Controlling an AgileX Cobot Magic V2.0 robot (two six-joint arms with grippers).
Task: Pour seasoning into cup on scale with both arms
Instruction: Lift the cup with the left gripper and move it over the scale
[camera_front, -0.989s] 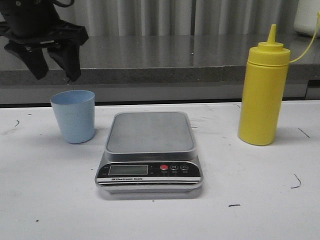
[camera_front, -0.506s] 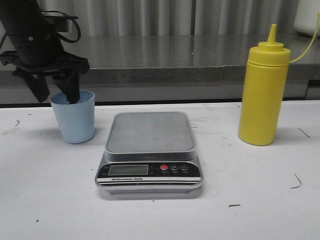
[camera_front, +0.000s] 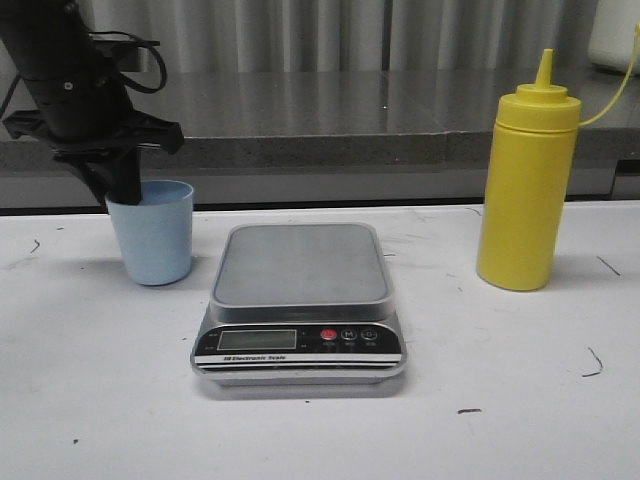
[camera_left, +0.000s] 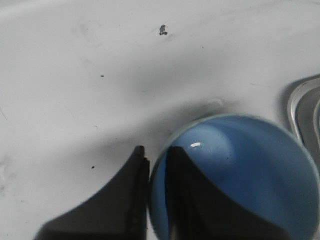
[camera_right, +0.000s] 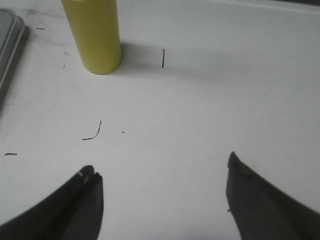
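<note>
Front view: table, scale mid-table with nothing on its platform, yellow bottle toward the right edge. Left gripper has dropped from above the blue cup near the left edge; its fingers now pinch the cup's rim, one inside. Lift to scale likely next. Right gripper spread wide, idle.

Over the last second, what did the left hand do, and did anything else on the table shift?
The left hand came down from above the cup and closed its fingers over the rim, one inside and one outside. The cup nudged slightly. The scale, the seasoning bottle and the open right hand stayed put.
</note>
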